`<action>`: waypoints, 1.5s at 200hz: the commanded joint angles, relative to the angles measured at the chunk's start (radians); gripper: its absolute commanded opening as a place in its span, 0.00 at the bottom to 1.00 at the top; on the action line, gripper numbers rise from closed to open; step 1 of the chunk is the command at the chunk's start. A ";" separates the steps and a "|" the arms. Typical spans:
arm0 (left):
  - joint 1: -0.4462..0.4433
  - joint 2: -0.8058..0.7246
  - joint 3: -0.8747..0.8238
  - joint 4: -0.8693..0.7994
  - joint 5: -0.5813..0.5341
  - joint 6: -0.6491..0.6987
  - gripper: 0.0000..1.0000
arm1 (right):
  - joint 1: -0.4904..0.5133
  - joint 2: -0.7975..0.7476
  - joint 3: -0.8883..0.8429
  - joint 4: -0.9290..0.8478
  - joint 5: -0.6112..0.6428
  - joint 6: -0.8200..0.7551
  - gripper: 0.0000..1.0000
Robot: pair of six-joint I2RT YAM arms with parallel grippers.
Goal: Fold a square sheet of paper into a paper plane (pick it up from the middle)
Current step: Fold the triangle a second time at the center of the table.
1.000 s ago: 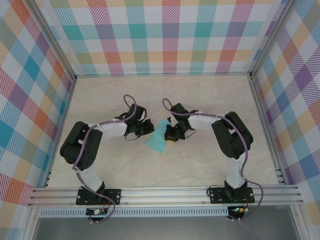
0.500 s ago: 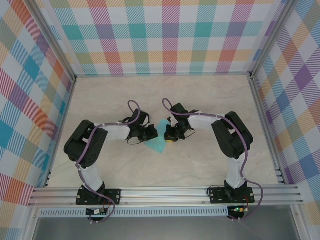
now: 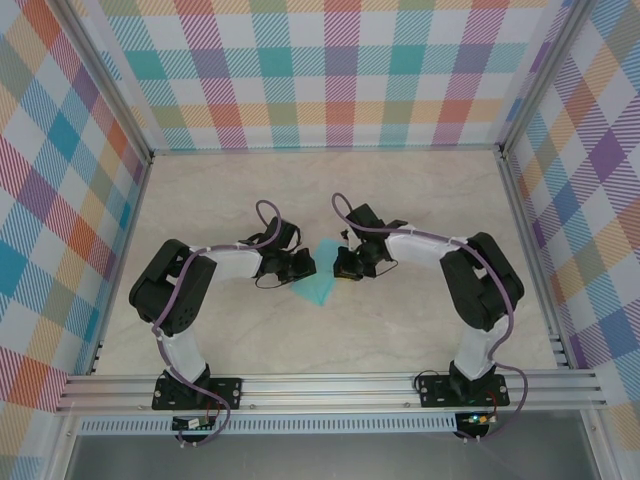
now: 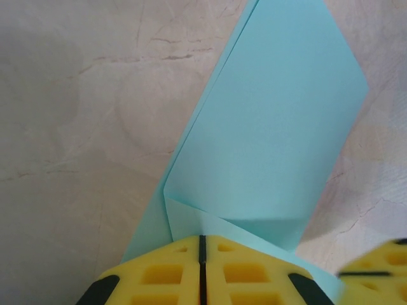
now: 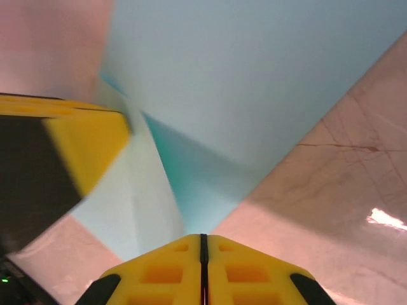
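Note:
The square sheet of paper (image 3: 318,288) is a turquoise, creased, folded shape lying on the table between the two grippers. My left gripper (image 3: 303,265) is shut, its yellow tips (image 4: 202,240) resting on the sheet's (image 4: 273,127) near edge, just behind a small folded flap. My right gripper (image 3: 343,270) is shut too. In the right wrist view a corner of the sheet (image 5: 241,82) runs down to the closed tips (image 5: 203,238); whether it is pinched I cannot tell. The left gripper's finger (image 5: 76,146) shows blurred beside it. The paper plane is not yet finished.
The marble-patterned tabletop (image 3: 230,200) lies all round the paper. Checked walls with aluminium posts (image 3: 320,80) close in the back and both sides. A metal rail (image 3: 320,385) carrying the arm bases runs along the near edge.
My left gripper moved right and down onto the paper's left edge, then held still. The right arm swung its elbow outward. The paper's outline changed but it stayed in place.

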 commanded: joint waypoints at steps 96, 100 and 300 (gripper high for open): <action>-0.016 0.096 -0.043 -0.090 -0.098 -0.044 0.08 | 0.164 0.010 -0.052 0.154 -0.014 0.171 0.08; -0.016 0.097 -0.044 -0.088 -0.097 -0.046 0.08 | 0.166 0.016 -0.044 0.147 -0.009 0.172 0.08; -0.016 0.106 -0.050 -0.099 -0.130 -0.058 0.08 | 0.179 0.072 -0.056 0.006 0.002 0.110 0.07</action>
